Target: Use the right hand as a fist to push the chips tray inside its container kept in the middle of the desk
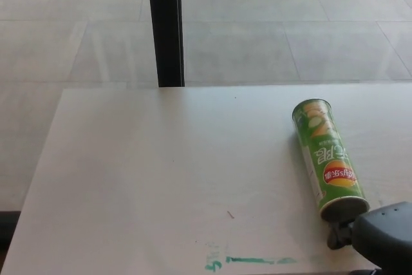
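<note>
A green chips can (326, 156) lies on its side on a white desk (161, 178). The robot's right hand (380, 239) sits just beside the can's near end; whether its fingers are curled cannot be told.

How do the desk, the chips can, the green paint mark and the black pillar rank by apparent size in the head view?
1. Desk, largest by far.
2. Black pillar and chips can: they look similar, and the pillar stands farther away, so no ranking.
3. Green paint mark, smallest.

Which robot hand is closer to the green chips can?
The right. The right hand sits just behind the near end of the green chips can lying on the desk. The left hand does not show in the picture.
</note>
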